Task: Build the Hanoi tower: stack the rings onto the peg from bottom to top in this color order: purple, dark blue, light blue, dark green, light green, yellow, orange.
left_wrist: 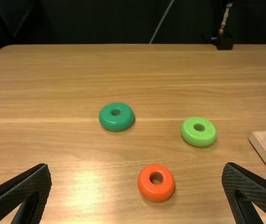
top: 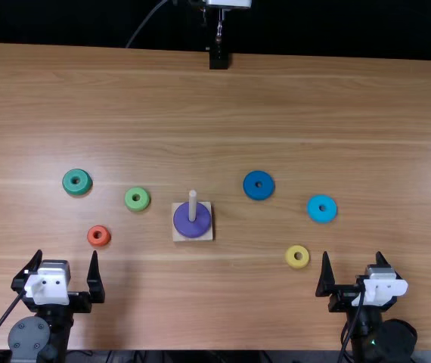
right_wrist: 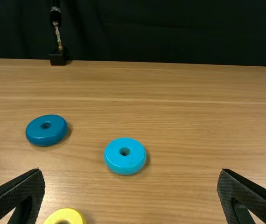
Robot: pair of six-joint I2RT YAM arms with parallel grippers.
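Around the peg [top: 193, 206] lies the purple ring [top: 192, 224], down on the square wooden base [top: 193, 237]. Left of it are the dark green ring [top: 77, 181], light green ring [top: 137, 199] and orange ring [top: 99, 236]; right of it, the dark blue ring [top: 258, 185], light blue ring [top: 322, 209] and yellow ring [top: 297, 256], all flat on the table. My left gripper [top: 66, 265], open and holding nothing, stands nearer the front edge than the orange ring [left_wrist: 156, 182]. My right gripper [top: 353, 266], also open and holding nothing, is right of the yellow ring.
The wooden table [top: 200, 302] ends at the front near both arm bases. At its far edge, a black stand [top: 218, 59] stands near the middle, with a cable beside it.
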